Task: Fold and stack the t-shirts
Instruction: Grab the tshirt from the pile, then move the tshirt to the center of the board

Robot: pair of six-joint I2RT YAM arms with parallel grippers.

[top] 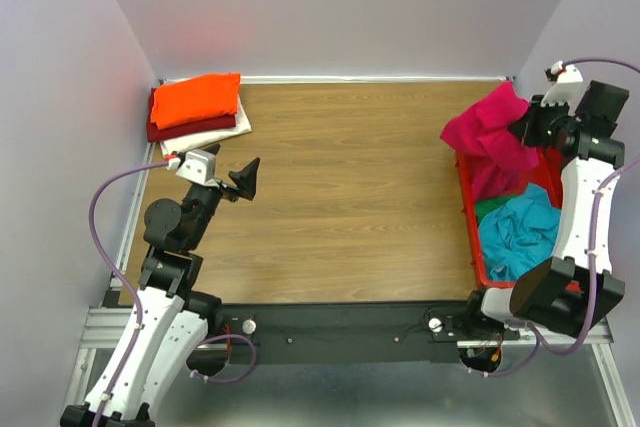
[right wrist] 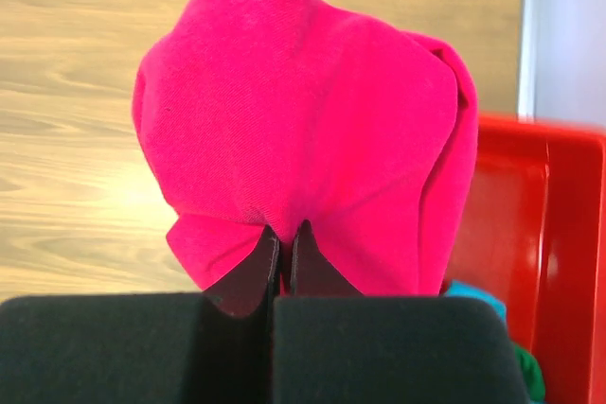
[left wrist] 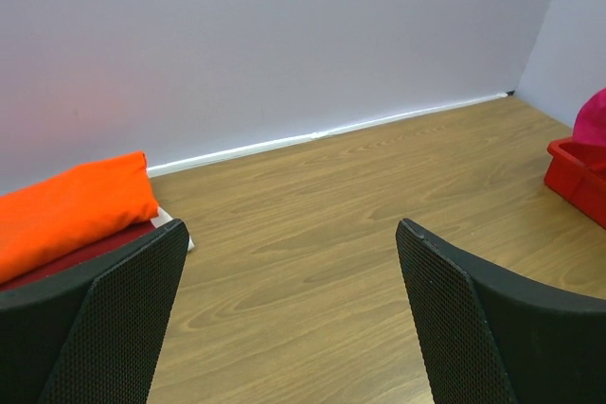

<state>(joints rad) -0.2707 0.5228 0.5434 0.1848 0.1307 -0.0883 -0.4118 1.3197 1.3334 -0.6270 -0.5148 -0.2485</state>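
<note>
Progress looks about halfway: three folded t-shirts sit stacked in the far left corner of the worktop (top: 350,177), the orange t-shirt (top: 197,97) on top, the dark red t-shirt (top: 158,127) under it and the cream t-shirt (top: 220,135) at the bottom. The right claw (right wrist: 282,257) is pinched tight on the pink t-shirt (right wrist: 303,120), which hangs bunched above the far end of the red tray (top: 468,207). The teal t-shirt (top: 518,232) and green t-shirt (top: 487,209) lie crumpled in that tray, unfolded. The left claw (left wrist: 289,234) stands wide with nothing in it, near the stack
</note>
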